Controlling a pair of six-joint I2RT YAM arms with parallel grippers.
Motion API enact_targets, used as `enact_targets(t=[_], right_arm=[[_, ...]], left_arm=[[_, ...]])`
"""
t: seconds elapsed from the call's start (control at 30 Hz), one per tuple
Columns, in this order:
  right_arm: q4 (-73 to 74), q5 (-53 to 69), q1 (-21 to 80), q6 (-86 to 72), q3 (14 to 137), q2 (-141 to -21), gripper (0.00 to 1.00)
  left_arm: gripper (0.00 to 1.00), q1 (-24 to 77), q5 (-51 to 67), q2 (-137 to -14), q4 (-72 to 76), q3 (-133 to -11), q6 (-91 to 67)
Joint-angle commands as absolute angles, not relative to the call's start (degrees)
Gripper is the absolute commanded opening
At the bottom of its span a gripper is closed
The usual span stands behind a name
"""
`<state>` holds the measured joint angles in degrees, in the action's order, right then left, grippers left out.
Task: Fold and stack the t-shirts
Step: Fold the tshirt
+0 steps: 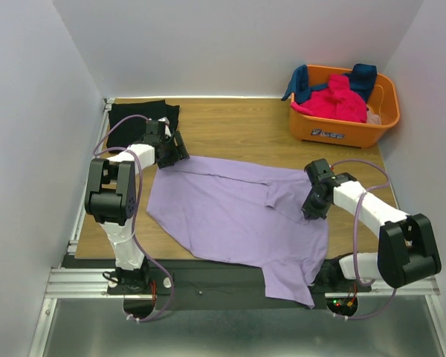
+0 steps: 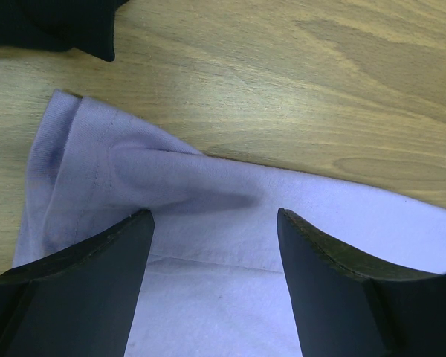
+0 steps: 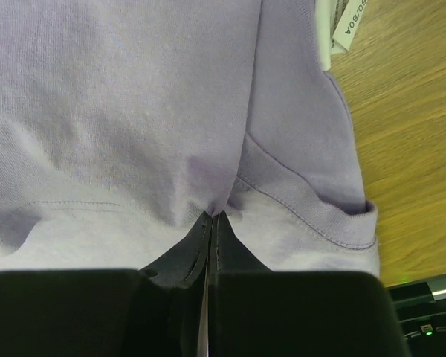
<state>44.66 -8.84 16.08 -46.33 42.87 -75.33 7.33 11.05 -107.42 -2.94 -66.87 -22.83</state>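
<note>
Right gripper (image 3: 210, 219) is clamped tight, fingers pressed together with a small pucker of the lavender t-shirt (image 1: 223, 212) nipped at the tips, just beside a ribbed edge. Over at the far left, the left gripper (image 2: 214, 223) hovers with its fingers spread wide over a rolled corner of the same shirt, gripping nothing.

The shirt lies mostly flat on the table (image 1: 230, 126), its long axis running on a slant from the far left to the near right, where one corner droops over the near edge. A printed tag shows by the right gripper, so the neck end probably points right.

The risks: that pinch looks thin, so a lift could let the cloth slide out. With only one side held, the overhanging corner could drag the shirt off the table. The left fingers may also catch just one layer of that rolled corner.

The black t-shirt (image 1: 134, 117) waits at the far left.
</note>
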Motion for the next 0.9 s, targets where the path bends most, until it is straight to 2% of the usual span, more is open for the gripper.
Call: enact_targets(t=[0.0, 0.43, 0.73, 0.77, 0.8, 0.87], right_arm=[[43.59, -10.20, 15.64, -46.67, 42.10, -73.22, 0.00], [53.35, -16.52, 14.94, -46.06, 44.30, -68.12, 0.00], [58.53, -16.61, 14.77, -46.58, 45.35, -65.22, 0.01], [58.54, -16.00, 14.77, -46.23, 46.05, -65.48, 0.04], [58.54, -16.08, 14.77, -46.14, 47.62, -65.74, 0.21], [58.54, -16.08, 14.77, -45.97, 50.35, -66.53, 0.44]], left_arm=[[0.80, 6.42, 8.96, -109.60, -6.24, -65.39, -21.53], [0.80, 5.98, 8.96, -109.34, -6.24, -64.86, -21.10], [0.80, 5.80, 8.96, -109.51, -6.33, -65.13, -21.01], [0.80, 5.80, 8.96, -109.25, -6.59, -65.39, -20.92], [0.80, 5.80, 8.70, -108.90, -6.77, -65.74, -20.74], [0.80, 5.80, 8.44, -108.55, -7.90, -66.88, -20.39]])
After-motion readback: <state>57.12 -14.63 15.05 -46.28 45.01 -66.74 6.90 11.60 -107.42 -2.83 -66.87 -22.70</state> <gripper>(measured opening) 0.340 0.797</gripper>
